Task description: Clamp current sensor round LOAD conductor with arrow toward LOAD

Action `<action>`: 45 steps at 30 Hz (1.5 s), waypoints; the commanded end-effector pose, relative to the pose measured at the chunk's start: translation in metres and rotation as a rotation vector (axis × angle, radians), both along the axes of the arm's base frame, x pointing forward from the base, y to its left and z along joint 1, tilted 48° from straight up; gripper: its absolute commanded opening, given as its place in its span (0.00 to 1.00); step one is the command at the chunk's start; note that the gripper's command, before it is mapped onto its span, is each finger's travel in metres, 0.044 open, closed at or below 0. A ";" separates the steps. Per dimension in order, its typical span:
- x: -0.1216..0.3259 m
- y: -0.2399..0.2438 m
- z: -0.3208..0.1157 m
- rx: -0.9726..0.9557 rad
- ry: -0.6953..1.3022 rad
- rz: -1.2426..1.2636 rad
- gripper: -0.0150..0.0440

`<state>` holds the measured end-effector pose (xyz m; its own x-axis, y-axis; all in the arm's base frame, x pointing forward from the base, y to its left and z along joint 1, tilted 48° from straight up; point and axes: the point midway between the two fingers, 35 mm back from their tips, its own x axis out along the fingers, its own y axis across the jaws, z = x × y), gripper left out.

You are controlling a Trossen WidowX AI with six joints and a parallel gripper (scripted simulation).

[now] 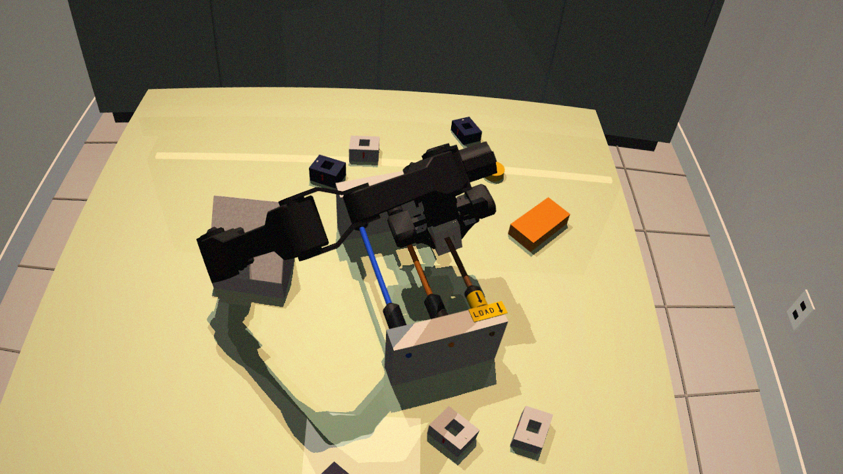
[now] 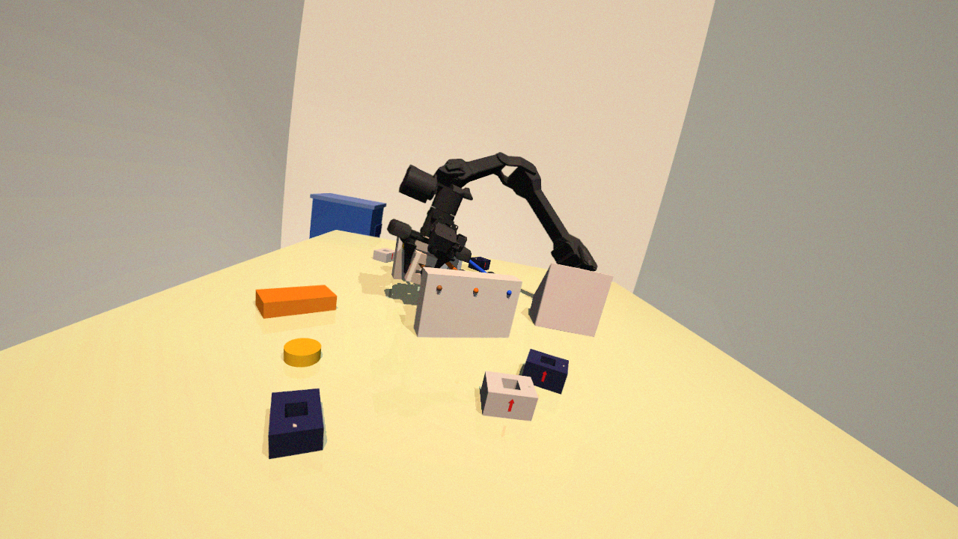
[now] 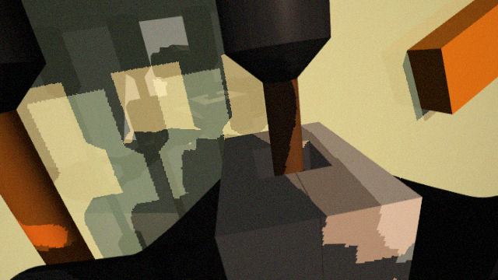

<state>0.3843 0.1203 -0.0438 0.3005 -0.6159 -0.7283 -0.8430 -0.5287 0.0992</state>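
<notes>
My gripper (image 1: 435, 228) (image 2: 444, 257) is shut on the grey split-core sensor (image 1: 443, 240) (image 3: 350, 183). In the wrist view the sensor's square window surrounds the dark brown conductor (image 3: 285, 132) (image 1: 461, 266), with a seam visible across its top. That conductor runs to the yellow LOAD marker (image 1: 488, 310) on the near terminal block (image 1: 448, 347) (image 2: 462, 311). The sensor sits at the conductor's far end, away from the marker. Its arrow is hidden. An orange conductor (image 1: 419, 270) (image 3: 23, 187) and a blue conductor (image 1: 375, 264) run alongside.
An orange block (image 1: 539, 222) (image 2: 295, 300) (image 3: 455, 66) and a yellow disc (image 1: 498, 170) (image 2: 301, 351) lie to the right. Other sensor-like boxes, dark blue (image 1: 326, 169) (image 1: 466, 130) and pale (image 1: 363, 149) (image 1: 452, 432) (image 1: 532, 430), are scattered around. The arm's pedestal (image 1: 253, 270) stands left.
</notes>
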 end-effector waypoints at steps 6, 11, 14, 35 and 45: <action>0.000 0.000 0.000 -0.009 0.015 -0.017 0.25; 0.001 0.000 -0.001 -0.052 0.075 -0.087 0.25; 0.000 0.000 0.000 -0.088 0.115 -0.137 0.25; -0.002 -0.001 0.000 -0.102 0.127 -0.139 0.57; -0.002 -0.001 0.000 -0.102 0.127 -0.139 0.69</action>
